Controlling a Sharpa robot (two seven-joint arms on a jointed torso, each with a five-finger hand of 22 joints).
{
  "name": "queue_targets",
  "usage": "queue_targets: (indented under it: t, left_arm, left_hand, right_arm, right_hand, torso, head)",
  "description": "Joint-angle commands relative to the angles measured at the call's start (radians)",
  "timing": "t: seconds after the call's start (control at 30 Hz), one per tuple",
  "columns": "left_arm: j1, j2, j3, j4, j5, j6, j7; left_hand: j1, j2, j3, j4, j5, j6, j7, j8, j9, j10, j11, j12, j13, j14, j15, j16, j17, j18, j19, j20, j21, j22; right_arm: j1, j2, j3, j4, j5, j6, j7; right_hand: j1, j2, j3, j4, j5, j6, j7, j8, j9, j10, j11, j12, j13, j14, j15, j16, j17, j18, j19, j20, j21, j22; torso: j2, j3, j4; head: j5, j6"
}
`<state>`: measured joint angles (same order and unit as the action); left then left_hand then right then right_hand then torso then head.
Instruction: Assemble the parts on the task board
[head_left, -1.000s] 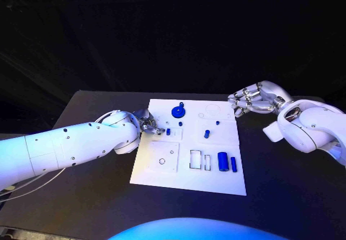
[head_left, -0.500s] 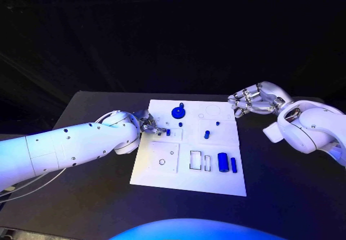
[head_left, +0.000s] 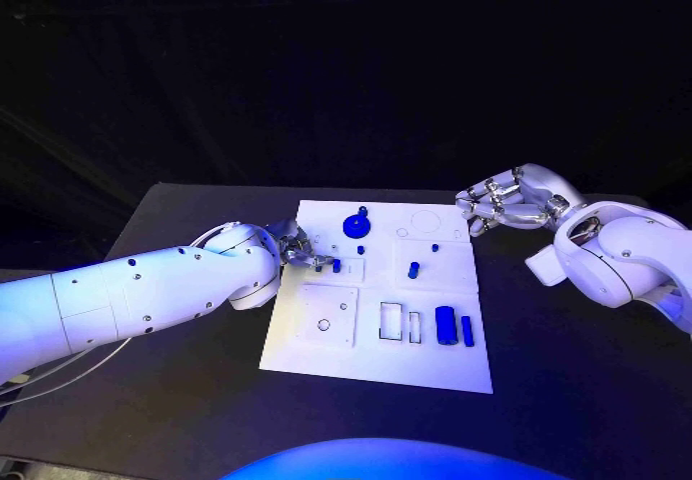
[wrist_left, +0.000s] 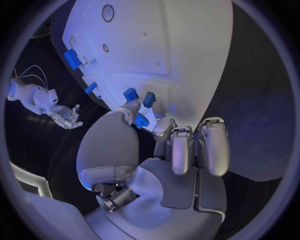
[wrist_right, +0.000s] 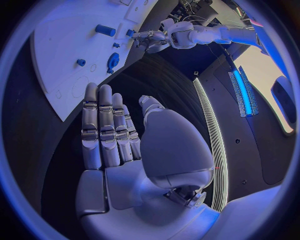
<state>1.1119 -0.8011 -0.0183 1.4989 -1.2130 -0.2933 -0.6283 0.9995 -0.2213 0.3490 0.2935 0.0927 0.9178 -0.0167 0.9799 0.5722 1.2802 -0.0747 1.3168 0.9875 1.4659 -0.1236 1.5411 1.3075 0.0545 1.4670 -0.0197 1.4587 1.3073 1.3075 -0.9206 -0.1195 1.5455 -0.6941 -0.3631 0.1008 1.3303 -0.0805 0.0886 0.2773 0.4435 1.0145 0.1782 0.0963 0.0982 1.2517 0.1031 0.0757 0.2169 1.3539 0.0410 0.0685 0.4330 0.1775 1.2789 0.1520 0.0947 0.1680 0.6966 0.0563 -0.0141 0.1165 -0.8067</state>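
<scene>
Now, left hand (head_left: 296, 248): at the board's (head_left: 433, 365) left edge, pinching a small blue part (wrist_left: 140, 120) over it.
Right hand (head_left: 505, 205): released, fingers spread, off the board's far right corner.
Nearer: left.

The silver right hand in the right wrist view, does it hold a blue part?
No, the silver right hand is empty, its fingers stretched out.

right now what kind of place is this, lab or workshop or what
Probably a robot lab or demo stage: a black table against dark surroundings, a white task board with small blue parts, and strip lighting nearby.
</scene>
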Motion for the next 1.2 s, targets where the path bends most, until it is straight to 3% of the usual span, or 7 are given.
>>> queue_targets:
  t: [0.03,0.8,0.9,0.97,1.03,1.1,1.2]
  left_arm:
    - [0.001,0.0,0.001,0.0,-0.003,-0.002,0.0]
    - [0.008,-0.023,0.031,0.023,0.074,-0.073,0.063]
    - [0.011,-0.026,0.033,0.017,0.106,-0.11,0.112]
    - [0.015,-0.026,0.034,0.009,0.153,-0.146,0.19]
    - [0.017,-0.024,0.034,0.005,0.185,-0.16,0.278]
    - [0.019,-0.018,0.035,0.003,0.198,-0.157,0.375]
    - [0.02,-0.006,0.035,0.0,0.156,-0.129,0.494]
  left_hand:
    - [0.001,0.009,-0.009,0.0,0.005,-0.002,-0.004,0.007,0.003,0.001,-0.005,0.004,-0.001,0.096,-0.006,0.004,0.238,-0.017,0.041,-0.007,0.002,0.115]
    - [-0.065,0.029,-0.042,0.002,0.008,-0.041,0.008,-0.011,0.025,-0.054,0.006,-0.031,-0.074,0.096,0.002,0.002,0.236,-0.008,0.025,-0.003,-0.027,0.079]
    - [-0.035,0.042,0.022,-0.001,0.006,-0.102,0.035,-0.055,0.013,-0.172,0.03,-0.109,-0.225,0.089,0.02,-0.015,0.219,0.012,-0.016,0.01,-0.097,-0.005]
    - [0.038,0.042,0.076,-0.006,0.003,-0.162,0.076,-0.111,-0.02,-0.331,0.065,-0.208,-0.387,0.062,0.054,-0.071,0.168,0.051,-0.11,0.034,-0.256,-0.188]
    - [0.132,0.045,0.122,-0.039,0.0,-0.196,0.101,-0.146,-0.046,-0.382,0.087,-0.234,-0.403,0.007,0.072,-0.185,0.064,0.074,-0.164,0.047,-0.353,-0.289]
    - [0.261,0.04,0.199,-0.095,0.003,-0.228,0.13,-0.199,-0.088,-0.45,0.12,-0.293,-0.439,-0.117,0.092,-0.398,-0.121,0.117,-0.304,0.069,-0.583,-0.525]
    - [0.38,0.026,0.284,-0.163,0.003,-0.231,0.163,-0.261,-0.14,-0.492,0.142,-0.373,-0.495,-0.233,0.116,-0.569,-0.267,0.123,-0.351,0.09,-0.662,-0.585]
  right_arm:
    - [0.0,0.0,0.0,0.0,-0.002,0.007,0.004]
    - [-0.001,0.005,0.0,-0.004,-0.002,0.008,0.005]
    - [-0.001,0.005,0.0,-0.005,-0.002,0.007,0.005]
    - [-0.001,0.006,0.0,-0.006,-0.002,0.007,0.005]
    - [-0.001,0.006,0.0,-0.007,-0.002,0.008,0.006]
    - [-0.002,0.007,0.0,-0.009,-0.006,0.007,0.007]
    - [-0.003,0.009,0.0,-0.011,-0.013,0.007,0.008]
  right_hand:
    - [-0.008,0.001,-0.007,0.002,0.006,-0.005,0.0,-0.004,0.001,-0.002,0.003,0.004,0.001,-0.004,0.006,-0.002,-0.001,0.006,0.003,0.001,-0.004,-0.001]
    - [-0.009,0.001,-0.007,0.001,0.006,-0.005,0.0,-0.005,0.001,-0.002,0.003,0.004,0.002,-0.004,0.006,-0.002,-0.001,0.006,0.002,0.001,-0.004,-0.001]
    - [-0.009,0.001,-0.007,0.001,0.006,-0.005,0.0,-0.005,0.001,-0.003,0.003,0.004,0.002,-0.004,0.006,-0.002,-0.001,0.006,0.002,0.001,-0.004,-0.001]
    - [-0.009,0.001,-0.007,0.001,0.006,-0.005,0.0,-0.005,0.001,-0.003,0.003,0.004,0.002,-0.004,0.006,-0.002,-0.001,0.006,0.002,0.001,-0.004,-0.002]
    - [-0.009,0.001,-0.007,0.001,0.006,-0.005,0.0,-0.005,0.001,-0.003,0.003,0.004,0.002,-0.004,0.006,-0.002,-0.001,0.006,0.002,0.001,-0.004,-0.002]
    - [-0.008,0.002,-0.007,0.0,0.007,-0.005,-0.001,-0.005,0.001,-0.003,0.002,0.004,0.002,-0.005,0.006,-0.002,-0.001,0.006,0.002,0.001,-0.004,-0.002]
    - [-0.005,0.003,-0.005,-0.002,0.008,-0.006,-0.001,-0.004,0.001,-0.004,0.002,0.004,0.002,-0.005,0.005,-0.002,-0.001,0.007,0.002,0.001,-0.005,-0.003]
  torso:
    - [0.0,-0.0003,0.0001]
    - [0.0,-0.0006,-0.001]
    - [-0.001,0.0001,-0.0007]
    - [0.0,-0.0002,-0.0006]
    - [-0.001,-0.0005,-0.0003]
    - [-0.001,-0.0017,-0.0002]
    - [0.0,-0.0022,-0.0006]
  head:
    - [0.0,0.0]
    - [0.004,0.006]
    - [0.001,0.009]
    - [0.001,0.01]
    - [0.002,0.014]
    - [0.002,0.018]
    - [-0.003,0.028]
